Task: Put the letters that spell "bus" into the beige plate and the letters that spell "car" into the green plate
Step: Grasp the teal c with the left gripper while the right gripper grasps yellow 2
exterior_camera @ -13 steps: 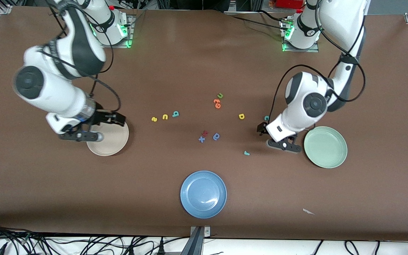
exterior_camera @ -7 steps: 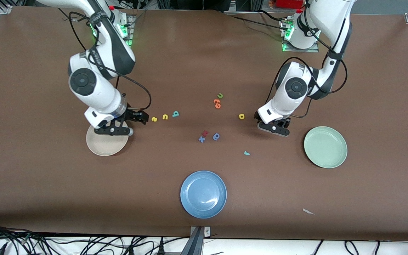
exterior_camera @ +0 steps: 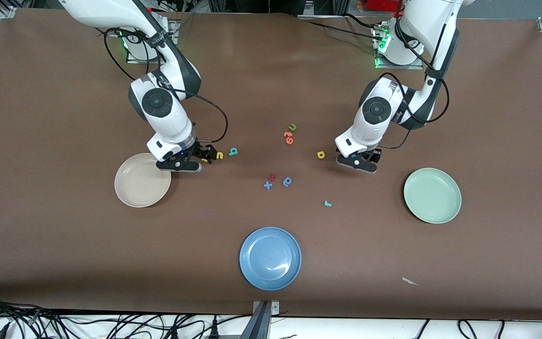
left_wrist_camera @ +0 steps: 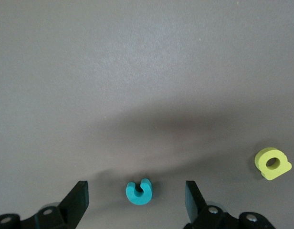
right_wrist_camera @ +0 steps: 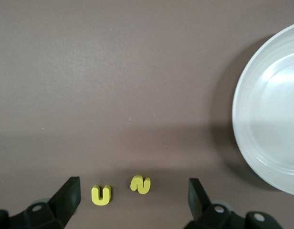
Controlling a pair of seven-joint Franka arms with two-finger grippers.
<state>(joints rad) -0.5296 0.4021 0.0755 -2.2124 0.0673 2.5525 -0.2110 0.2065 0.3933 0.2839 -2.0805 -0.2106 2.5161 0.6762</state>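
- Left gripper [left_wrist_camera: 137, 202], jaws spread wide, straddles the teal c [left_wrist_camera: 138, 192]; yellow a [left_wrist_camera: 272, 163] lies beside.
- Right gripper [right_wrist_camera: 132, 202], jaws apart, over the yellow s [right_wrist_camera: 140, 184] and yellow u [right_wrist_camera: 101, 194], near the beige plate [right_wrist_camera: 261, 157].
- Green plate [exterior_camera: 432, 195] sits toward the left arm's end.

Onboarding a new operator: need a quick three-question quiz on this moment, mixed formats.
1. True or false: the beige plate already holds a letter.
2. Which letter lies between the open fingers of the left tool?
A. teal c
B. yellow a
C. teal r
3. Fill in: the right tool hangs open over the yellow u and the yellow ___.

Key: 1 false, both the beige plate and the green plate are bare; 2 A; 3 s.
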